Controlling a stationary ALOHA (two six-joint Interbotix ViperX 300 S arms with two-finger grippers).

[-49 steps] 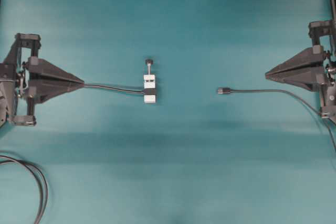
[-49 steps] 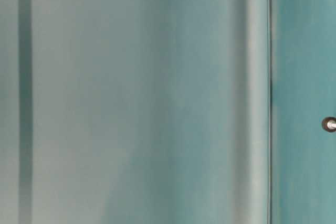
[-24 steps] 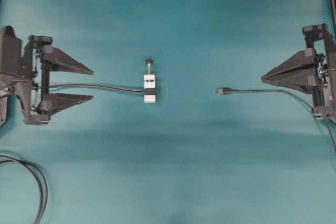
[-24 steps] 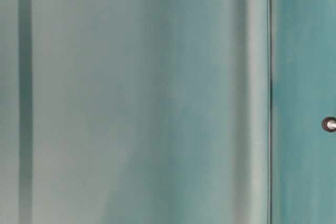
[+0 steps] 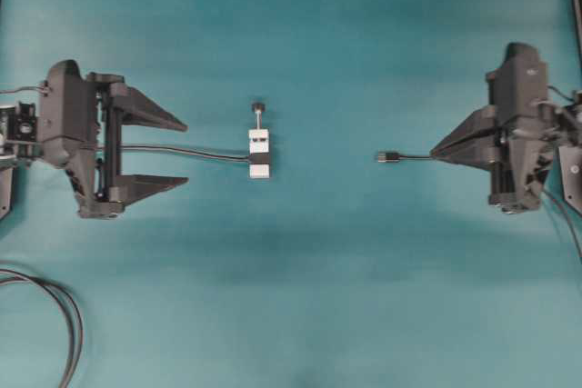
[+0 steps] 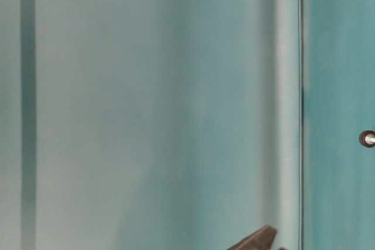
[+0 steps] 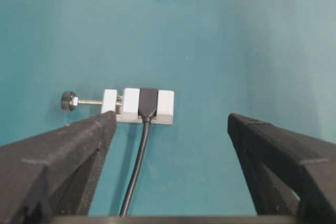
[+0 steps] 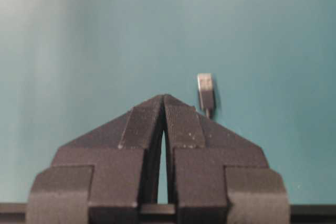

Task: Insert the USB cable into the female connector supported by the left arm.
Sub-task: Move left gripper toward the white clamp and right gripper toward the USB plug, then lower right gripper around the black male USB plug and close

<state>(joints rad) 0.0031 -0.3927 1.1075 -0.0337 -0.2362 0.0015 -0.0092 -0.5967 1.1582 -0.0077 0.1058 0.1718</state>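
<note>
The female connector (image 5: 259, 166) sits in a small white block (image 5: 259, 141) with a black-knobbed screw, lying on the teal mat left of centre. Its cable (image 5: 209, 151) runs left between the fingers of my left gripper (image 5: 185, 153). That gripper is open wide and its tips stop short of the block. In the left wrist view the black socket (image 7: 148, 102) lies ahead of the left gripper (image 7: 170, 119). The USB cable's plug (image 5: 388, 157) lies right of centre. My right gripper (image 5: 435, 152) is shut with nothing in it, hovering over the cable just behind the plug (image 8: 205, 88).
A doubled loop of thicker dark cable (image 5: 65, 315) lies at the bottom left corner. Bare teal mat (image 5: 318, 156) separates the white block from the plug. In the table-level view a dark fingertip (image 6: 258, 241) pokes in at the bottom edge.
The left gripper has opened wide and moved right, now straddling the connector's cable. The right arm has moved left over the USB cable, its tips still together.
</note>
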